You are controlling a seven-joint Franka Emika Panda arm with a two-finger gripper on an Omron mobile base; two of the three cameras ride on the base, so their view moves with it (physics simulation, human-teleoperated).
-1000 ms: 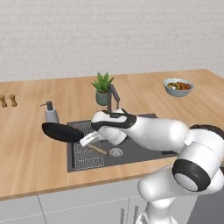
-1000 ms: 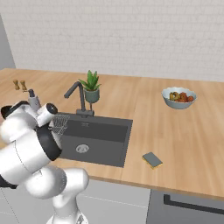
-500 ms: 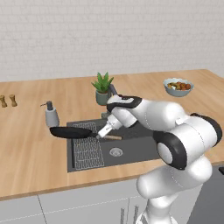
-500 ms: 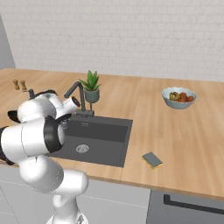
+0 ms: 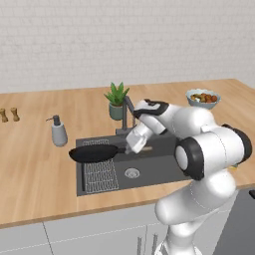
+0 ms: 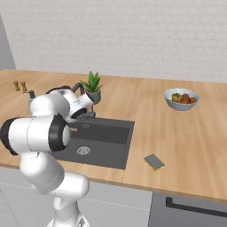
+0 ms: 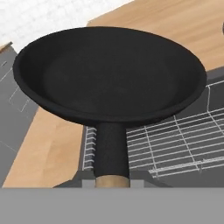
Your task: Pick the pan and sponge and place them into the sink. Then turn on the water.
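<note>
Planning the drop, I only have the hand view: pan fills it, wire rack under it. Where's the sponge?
Observer: The sponge lies on the counter to the right of the sink, near the front edge, apart from the basin.
Operator: Is the pan over the basin or over the counter?
Observer: In the left base view the pan hangs above the sink's left side, over the wire rack, with the gripper shut on its handle.
Operator: Anything close to the faucet?
Observer: A potted plant stands right behind the faucet, and a soap dispenser stands on the counter left of the sink.
</note>
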